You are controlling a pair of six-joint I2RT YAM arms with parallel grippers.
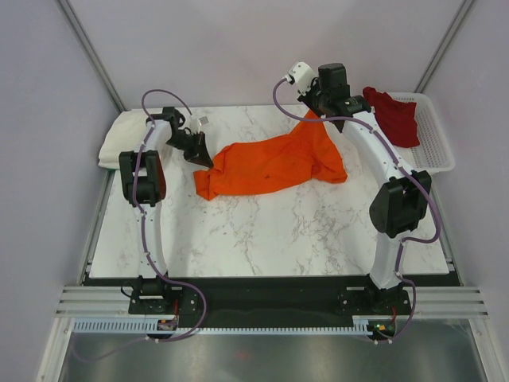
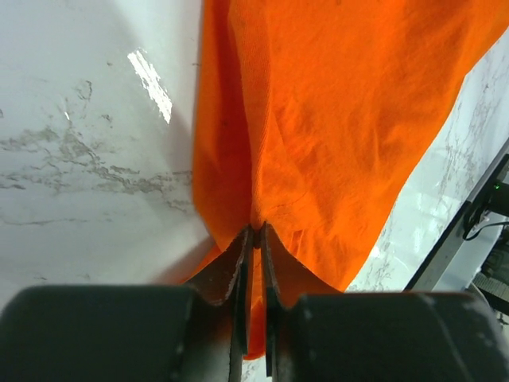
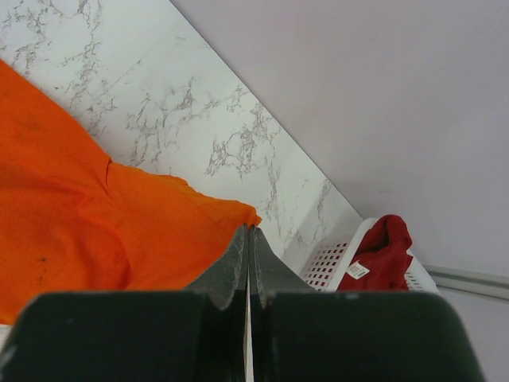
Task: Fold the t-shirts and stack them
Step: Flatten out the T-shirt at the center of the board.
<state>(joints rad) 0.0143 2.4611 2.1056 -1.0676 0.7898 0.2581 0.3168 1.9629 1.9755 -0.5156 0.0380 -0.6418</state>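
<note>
Bare counter (image 1: 262, 231) sits nearest the bases. Past it the orange shirt (image 1: 274, 163) lies crumpled, strung between both grippers. Left gripper (image 2: 254, 239) is clamped on a fold at the shirt's edge: cloth shows between the fingers and the rest fans out ahead of it. Right gripper (image 3: 249, 239) has its fingers pressed together, with the shirt corner running right up to the tips. It looks pinched, but the bite is thin. Cream shirt (image 1: 119, 139) sits folded just outboard of the left gripper. Dark red shirt (image 1: 395, 115) is heaped in the basket (image 1: 436, 147) just right of the right gripper, not folded yet. Risks, my read: the right-side bite is only a sliver, so tension while spreading could pull the corner out and drop that side. Left gripper may hold a doubled fold rather than one layer, so a lift could drag the body bunched instead of flat. Shirt isn't laid square and I can't pick out the sleeves, so a fold from here would likely come out skewed. Right arm is also close to the basket, and a wide swing could clip it.
</note>
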